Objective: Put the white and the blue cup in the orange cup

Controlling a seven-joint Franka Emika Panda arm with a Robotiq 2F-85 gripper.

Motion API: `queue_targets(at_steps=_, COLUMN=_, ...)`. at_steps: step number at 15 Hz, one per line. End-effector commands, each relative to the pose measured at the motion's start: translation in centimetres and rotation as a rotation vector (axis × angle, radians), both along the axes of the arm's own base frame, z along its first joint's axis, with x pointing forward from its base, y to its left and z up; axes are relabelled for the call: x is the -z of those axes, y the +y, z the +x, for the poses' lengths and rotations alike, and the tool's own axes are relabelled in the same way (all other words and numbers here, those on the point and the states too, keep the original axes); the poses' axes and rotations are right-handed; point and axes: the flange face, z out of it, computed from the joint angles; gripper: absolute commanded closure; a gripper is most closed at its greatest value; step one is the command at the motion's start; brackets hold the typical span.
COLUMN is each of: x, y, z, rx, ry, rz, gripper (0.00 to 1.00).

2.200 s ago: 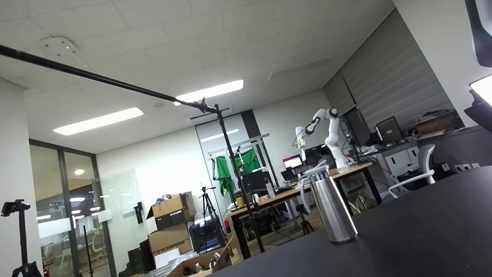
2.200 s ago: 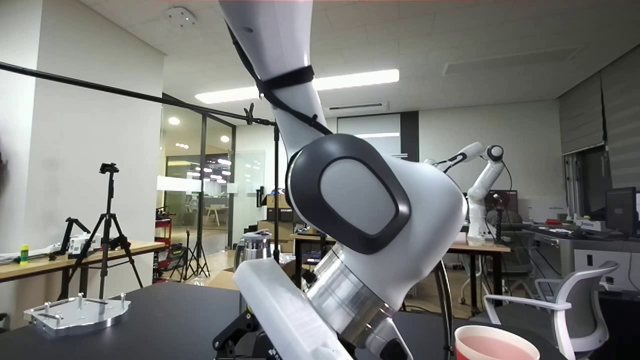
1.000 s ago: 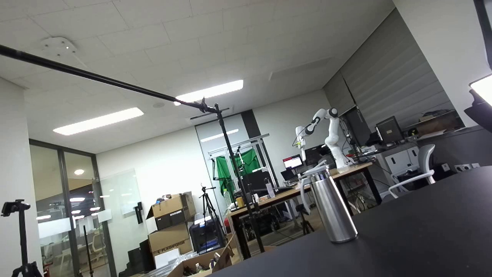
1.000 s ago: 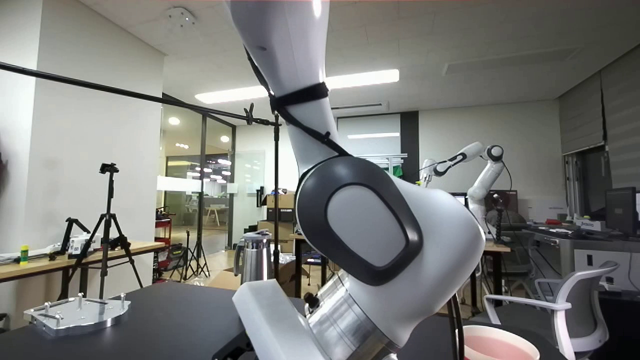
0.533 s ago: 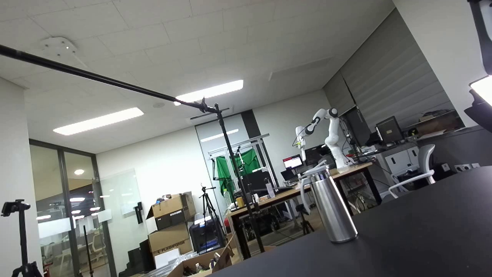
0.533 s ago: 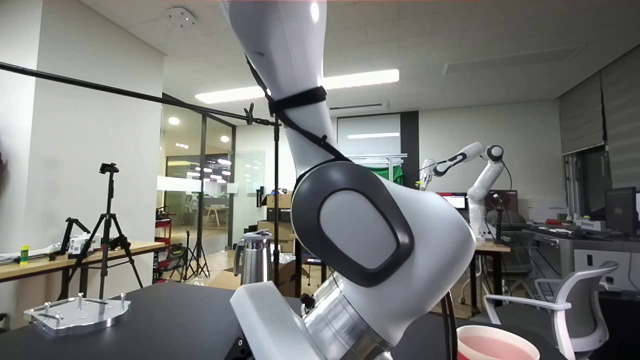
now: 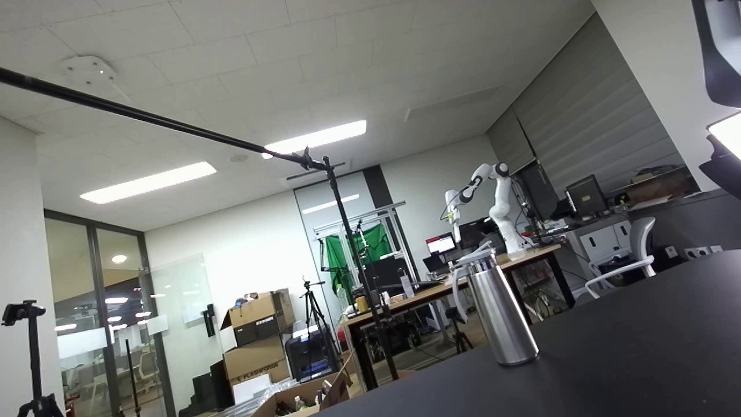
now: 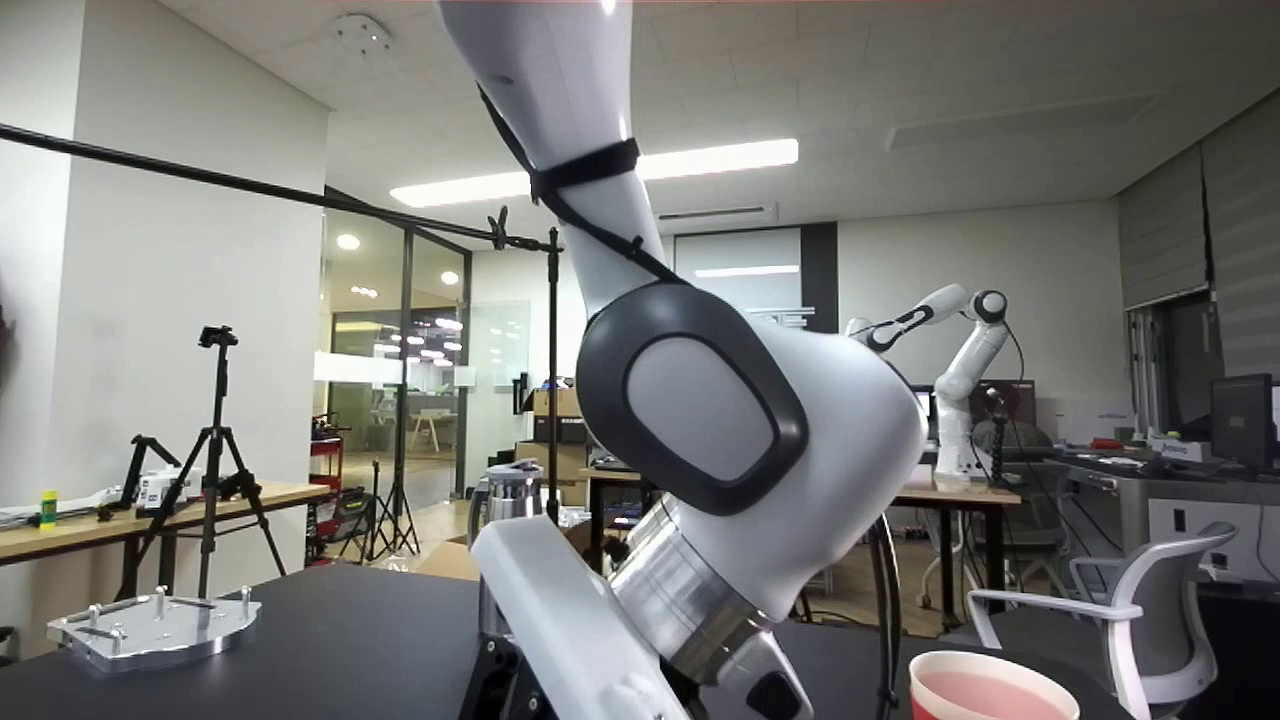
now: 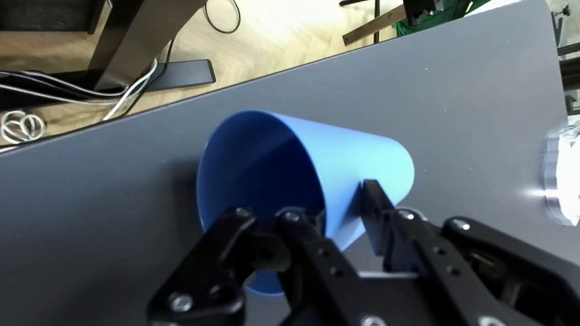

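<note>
In the wrist view the blue cup [image 9: 349,149] is tipped, its mouth toward the left and its base toward the right. My gripper [image 9: 343,203] is shut on its side wall, one finger inside the mouth and the other finger [image 9: 374,199] against the outside. Whether the cup touches the table I cannot tell. In an exterior view the orange cup [image 8: 925,700] stands at the lower right, reddish outside, with a pale rim and pinkish inside. Whether that pale part is the white cup I cannot tell; no separate white cup is in view.
A steel jug [image 7: 501,315] stands on the dark table in both exterior views, partly behind my arm [image 8: 700,410] in an exterior view. A metal plate with posts [image 8: 155,625] lies at the left. The table's edge [image 9: 290,72] runs behind the blue cup.
My arm dipped between the oldest frames and one second ago. Since half a second ago it has risen and shifted slightly left in an exterior view. Jug and orange cup are unmoved.
</note>
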Motion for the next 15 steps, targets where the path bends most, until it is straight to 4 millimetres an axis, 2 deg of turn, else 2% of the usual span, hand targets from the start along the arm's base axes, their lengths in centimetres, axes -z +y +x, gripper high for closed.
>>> queue_targets(at_steps=1, x=-2.2, y=0.9, z=0.8, rx=-0.018, ry=-0.052, rz=-0.14, gripper=0.97)
queue_targets(at_steps=12, x=-7.9, y=5.0, z=3.4, rx=-0.252, ry=-0.303, rz=-0.531, gripper=0.97)
queue_targets(at_steps=15, x=-8.7, y=5.7, z=3.7, rx=-0.342, ry=-0.384, rz=-0.671, gripper=0.97)
